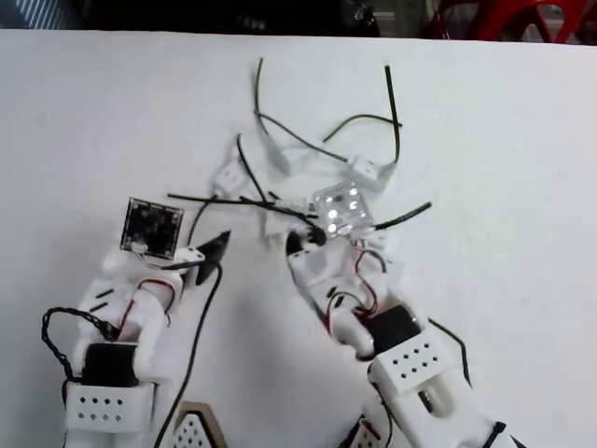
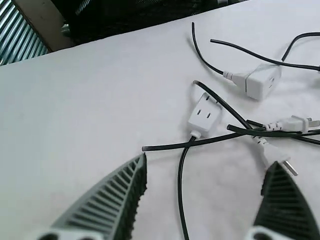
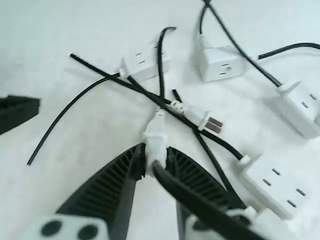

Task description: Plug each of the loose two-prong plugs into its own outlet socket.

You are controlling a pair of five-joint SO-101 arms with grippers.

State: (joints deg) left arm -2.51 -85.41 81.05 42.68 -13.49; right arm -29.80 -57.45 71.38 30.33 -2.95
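Quick rundown from us. The plug (image 3: 152, 142) is pinched in the right gripper (image 3: 151, 159). The jaws are closed down on its white body, and its black lead runs off past the fingertips. In the high view that puts the plug just left of the frame's centre, on the lower edge of the cable tangle.

A second plug (image 3: 201, 119) lies loose on the table (image 1: 485, 140) just beyond the held one. Its two prongs are bare, and it rests against the crossed cables (image 3: 100, 85) rather than in anything.

The sockets (image 3: 220, 62) are scattered around both plugs. We count four white ones in the right wrist view, slots facing up, and none that we can see has a plug in it. In the high view they spread across the middle and upper middle of the frame, each trailing a short black lead.

The left gripper (image 2: 209, 165) is spread wide open with nothing in it. In the high view it sits left of centre, near the tangle's left edge but apart from the right gripper. One black lead on the table runs through the gap between its jaws.

Both arms come in from the bottom of the high view.
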